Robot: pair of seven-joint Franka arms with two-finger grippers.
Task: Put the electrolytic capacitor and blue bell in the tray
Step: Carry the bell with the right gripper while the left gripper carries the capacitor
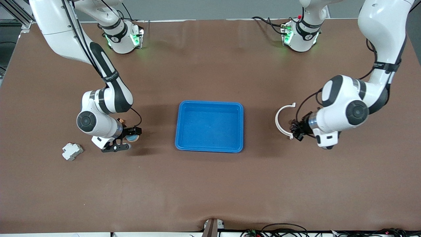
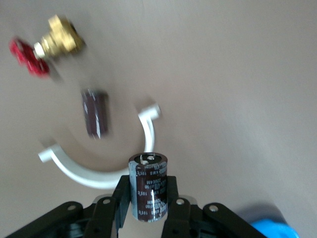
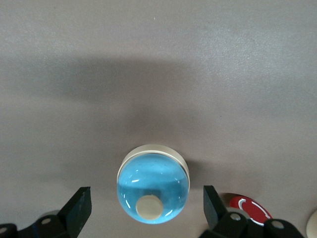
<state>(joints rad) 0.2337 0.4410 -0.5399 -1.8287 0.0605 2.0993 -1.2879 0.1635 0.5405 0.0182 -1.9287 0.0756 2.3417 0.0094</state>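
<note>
The bright-blue tray (image 1: pixel 210 126) lies mid-table, and its corner shows in the left wrist view (image 2: pixel 275 229). My left gripper (image 1: pixel 294 127) is shut on the electrolytic capacitor (image 2: pixel 147 186), a dark-brown cylinder held upright between the fingers (image 2: pixel 124 198). It is over the table by a white plastic arc (image 1: pixel 281 120), toward the left arm's end. My right gripper (image 1: pixel 127 138) is open around the blue bell (image 3: pixel 153 183), a clear blue dome on a white base standing on the table. Its fingertips (image 3: pixel 80 203) are apart from the bell on either side.
A second dark-brown cylinder (image 2: pixel 95 113) lies inside the white arc (image 2: pixel 84 171). A brass valve with a red handle (image 2: pixel 52 44) lies near it. A red button (image 3: pixel 247 209) sits beside the bell. A white block (image 1: pixel 72 151) lies nearer the right arm's end.
</note>
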